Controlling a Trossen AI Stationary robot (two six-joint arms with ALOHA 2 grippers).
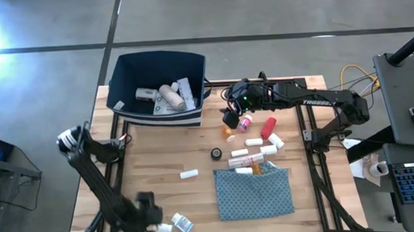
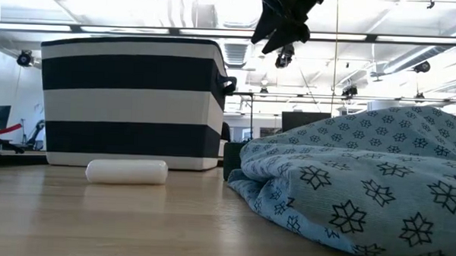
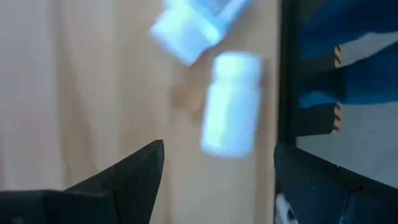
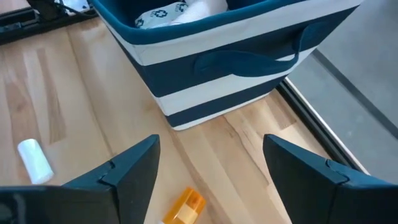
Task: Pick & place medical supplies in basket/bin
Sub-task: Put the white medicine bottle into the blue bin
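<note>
The navy bin with white stripes [image 1: 157, 90] stands at the table's far left part and holds several white supplies. More supplies lie mid-table: an orange vial [image 1: 229, 134], a red tube [image 1: 268, 127], a black roll [image 1: 216, 153], white packets [image 1: 247, 160] and a white bottle [image 1: 188, 174]. My right gripper [image 1: 230, 118] hovers open above the orange vial [image 4: 185, 208], near the bin's right corner [image 4: 217, 62]. My left gripper [image 1: 149, 211] is open at the near edge, with a white pill bottle [image 3: 231, 102] lying just ahead of its fingers and a second one [image 3: 186, 31] beyond.
A teal patterned cloth [image 1: 256, 192] lies bunched near the table's near right part, with packets at its far edge. In the low view it [image 2: 363, 178] fills the right side, beside a white bottle [image 2: 126, 171] in front of the bin [image 2: 130, 102]. Bare wood lies left of centre.
</note>
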